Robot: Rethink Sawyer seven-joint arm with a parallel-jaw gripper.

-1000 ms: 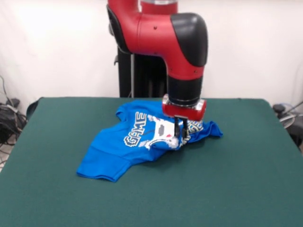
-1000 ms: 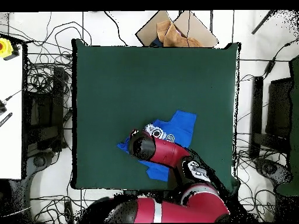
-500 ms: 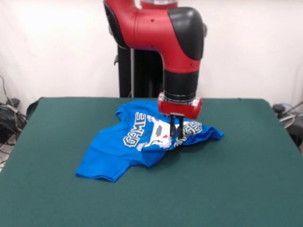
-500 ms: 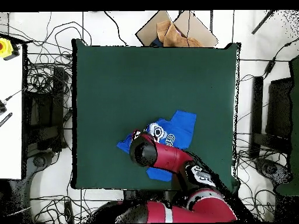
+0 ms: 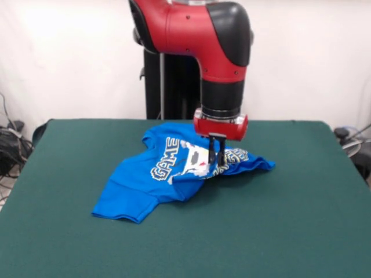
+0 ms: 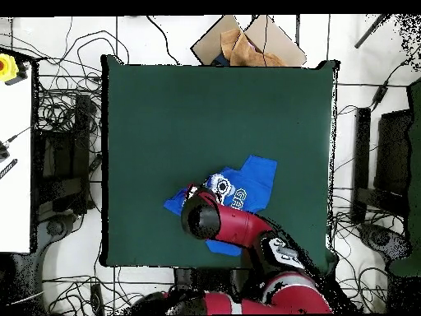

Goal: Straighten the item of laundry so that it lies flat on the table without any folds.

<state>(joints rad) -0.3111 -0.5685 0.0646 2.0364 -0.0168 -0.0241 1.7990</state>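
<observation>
The item of laundry (image 5: 168, 174) is a bright blue T-shirt with white "GAME" lettering, lying crumpled and folded on the dark green table (image 5: 278, 220), slightly toward the far side. My gripper (image 5: 216, 156) hangs straight down over the printed middle of the shirt, its two dark fingers close together and pinching a raised fold of the cloth. The hem (image 5: 252, 162) trails to the right and one sleeve (image 5: 122, 205) spreads to the near left. In the overhead view the arm (image 6: 215, 222) covers the gripper, and the shirt (image 6: 251, 183) shows beside it.
Cables and equipment lie on the floor around the table (image 6: 164, 115). A cardboard box (image 6: 247, 41) sits beyond the table's far edge in the overhead view. A white bench (image 6: 12, 156) stands at the left.
The gripper has risen a little and shifted slightly toward the far side, drawing the printed middle of the shirt up with it. The rest of the shirt has barely moved.
</observation>
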